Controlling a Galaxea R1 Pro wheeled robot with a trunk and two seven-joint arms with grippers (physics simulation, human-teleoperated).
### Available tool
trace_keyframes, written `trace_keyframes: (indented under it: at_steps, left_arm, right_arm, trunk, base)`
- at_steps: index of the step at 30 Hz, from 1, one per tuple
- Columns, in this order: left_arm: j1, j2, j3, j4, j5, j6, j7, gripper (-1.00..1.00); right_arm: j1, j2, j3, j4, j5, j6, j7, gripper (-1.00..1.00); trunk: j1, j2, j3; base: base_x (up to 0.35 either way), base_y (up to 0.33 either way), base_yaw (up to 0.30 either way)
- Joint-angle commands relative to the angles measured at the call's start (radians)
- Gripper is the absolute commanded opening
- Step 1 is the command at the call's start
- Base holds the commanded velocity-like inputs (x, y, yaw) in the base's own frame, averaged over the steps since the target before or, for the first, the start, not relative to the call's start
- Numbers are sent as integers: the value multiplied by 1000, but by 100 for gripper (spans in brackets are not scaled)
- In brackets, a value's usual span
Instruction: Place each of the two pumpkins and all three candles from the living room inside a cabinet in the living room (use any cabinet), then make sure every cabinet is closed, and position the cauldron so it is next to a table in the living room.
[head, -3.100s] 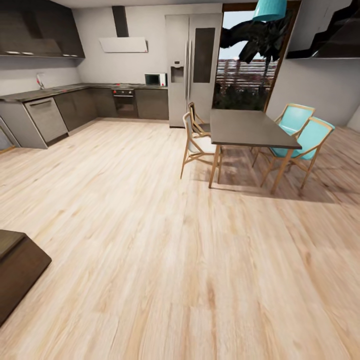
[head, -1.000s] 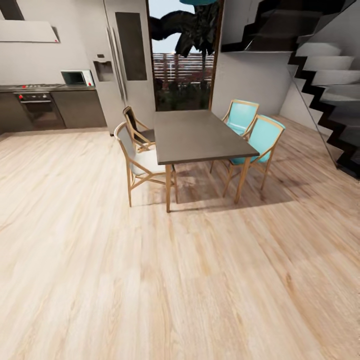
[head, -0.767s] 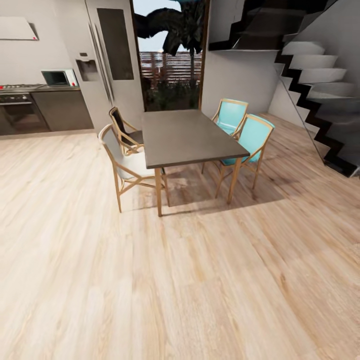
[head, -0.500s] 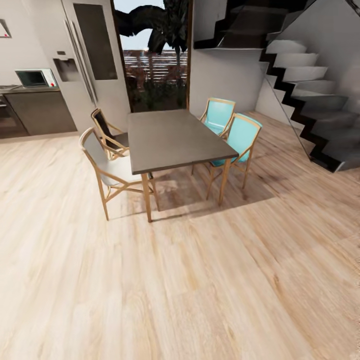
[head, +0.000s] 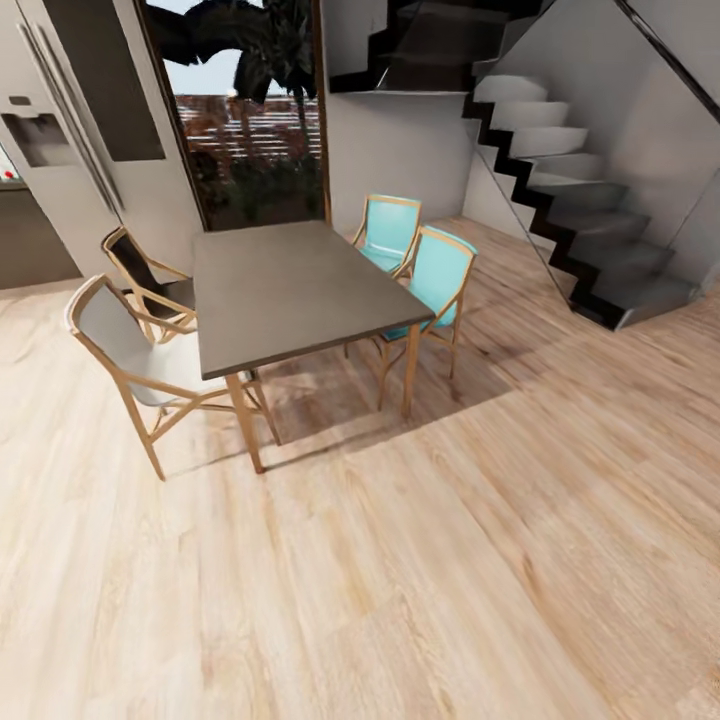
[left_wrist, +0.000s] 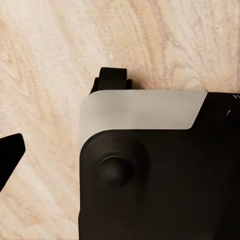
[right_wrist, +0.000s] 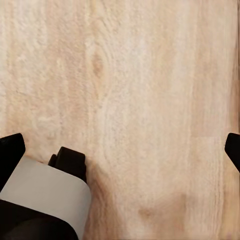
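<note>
In the head view, a broad stretch of pale wood-plank floor (head: 420, 580) lay open across the whole near part of the room, with free room toward the right as far as the foot of the grey staircase with its black stringer (head: 580, 210). The dark grey rectangular dining table on slanted wooden legs (head: 290, 290) stood in the middle distance. Four wooden-framed chairs ringed it: two turquoise-backed chairs (head: 430, 275) on its right side, a pale grey-seated chair (head: 130, 350) and a dark-seated chair (head: 140, 275) on its left. Behind stood a tall silver refrigerator (head: 70, 120) and a glazed doorway (head: 250, 120) onto greenery. None of the task's things appeared here.

In the left wrist view, the robot's own black-and-white base (left_wrist: 150, 165) sat over the plank floor; one dark fingertip (left_wrist: 10, 155) showed at the edge, so the left gripper's opening could not be told.

In the right wrist view, dark fingertips (right_wrist: 10, 152) stood at opposite edges, the right gripper (right_wrist: 120, 150) spread wide and holding nothing, above bare planks.
</note>
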Motion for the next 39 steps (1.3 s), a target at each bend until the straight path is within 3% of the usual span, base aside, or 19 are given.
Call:
trace_keyframes:
  at_steps: [1,20,39]
  left_arm:
    - [0,0,0,0,0,0,0,100]
    - [0,0,0,0,0,0,0,100]
    - [0,1,0,-2,0,-1,0,100]
  right_arm:
    - [0,0,0,0,0,0,0,100]
    - [0,0,0,0,0,0,0,100]
    - [0,0,0,0,-1,0,0,100]
  trunk:
    - [0,0,-1]
    - [0,0,-10]
    - [0,0,-18]
  base:
    - [325,-62,-268]
    - [297,-90,-270]
    - [14,-3,-271]
